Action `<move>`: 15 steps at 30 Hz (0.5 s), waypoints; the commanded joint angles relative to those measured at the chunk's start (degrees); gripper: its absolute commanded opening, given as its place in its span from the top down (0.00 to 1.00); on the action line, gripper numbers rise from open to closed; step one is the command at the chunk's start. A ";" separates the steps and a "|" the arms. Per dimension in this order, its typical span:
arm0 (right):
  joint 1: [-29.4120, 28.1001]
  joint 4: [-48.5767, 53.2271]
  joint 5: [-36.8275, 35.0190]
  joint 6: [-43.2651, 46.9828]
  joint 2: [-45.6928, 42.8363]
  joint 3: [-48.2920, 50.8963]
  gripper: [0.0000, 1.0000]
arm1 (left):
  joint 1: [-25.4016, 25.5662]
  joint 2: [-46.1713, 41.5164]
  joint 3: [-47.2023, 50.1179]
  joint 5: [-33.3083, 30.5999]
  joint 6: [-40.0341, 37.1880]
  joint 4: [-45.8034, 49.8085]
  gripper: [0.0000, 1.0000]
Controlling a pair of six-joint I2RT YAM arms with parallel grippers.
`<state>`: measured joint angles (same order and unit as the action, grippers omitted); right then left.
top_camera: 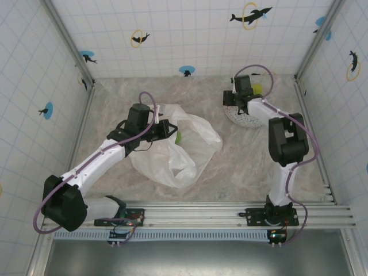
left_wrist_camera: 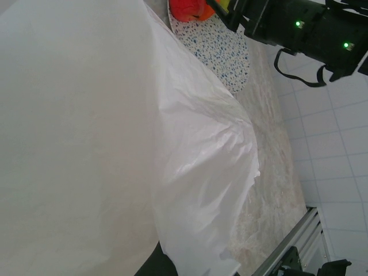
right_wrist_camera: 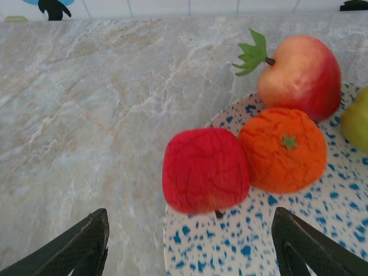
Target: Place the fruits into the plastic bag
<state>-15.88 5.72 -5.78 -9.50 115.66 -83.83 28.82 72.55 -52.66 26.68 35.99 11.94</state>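
The plastic bag lies crumpled at the table's middle, and its white film hangs close before the left wrist camera. My left gripper is shut on the bag's upper edge, its fingers hidden by the film. A green fruit shows through the bag's mouth. My right gripper stands open over the speckled plate, just short of a crumpled red fruit. Behind it lie an orange fruit, a red-yellow apple and a yellow-green fruit. From above, the right gripper hovers at the plate.
Tiled walls and metal posts close in the marbled table on three sides. An aluminium rail runs along the front edge. The right arm's black links hang above the plate in the left wrist view.
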 commanded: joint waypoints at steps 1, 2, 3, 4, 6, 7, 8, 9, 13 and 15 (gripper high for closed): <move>0.21 -1.17 -0.72 0.17 3.29 -5.14 0.25 | -0.36 0.77 -2.09 -0.34 -0.06 0.20 1.00; 0.24 -1.06 -0.93 0.33 4.29 -6.21 0.26 | -0.35 0.75 -2.09 -0.32 -0.12 0.26 1.00; 0.33 -0.90 -1.07 0.56 5.07 -6.98 0.26 | -0.35 0.83 -2.09 -0.35 -0.21 0.33 1.00; 0.35 -0.89 -1.39 0.93 5.85 -7.84 0.26 | -0.34 0.93 -2.12 -0.27 -0.18 0.38 1.00; 0.49 -0.79 -1.90 1.64 7.22 -9.29 0.26 | -0.35 0.93 -2.09 -0.30 -0.27 0.42 1.00; 0.47 -0.72 -2.13 2.20 8.03 -10.18 0.26 | -0.37 1.04 -2.14 -0.22 -0.24 0.45 1.00; 0.48 -0.55 -2.52 2.65 8.76 -11.04 0.27 | -0.34 1.09 -2.12 -0.14 -0.25 0.45 1.00; 0.49 -0.22 -2.50 2.89 9.39 -11.82 0.27 | -0.34 1.12 -2.18 -0.06 -0.30 0.45 1.00; 0.58 0.67 -2.46 3.60 11.79 -14.69 0.27 | -0.36 1.32 -2.04 0.02 -0.45 0.45 1.00; 0.66 0.92 -2.23 3.70 12.69 -15.51 0.28 | -0.34 1.38 -2.05 0.05 -0.52 0.44 1.00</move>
<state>-15.64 6.20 -7.51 -6.81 126.32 -96.29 28.82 73.32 -53.04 26.50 35.97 11.99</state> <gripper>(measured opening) 0.722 0.040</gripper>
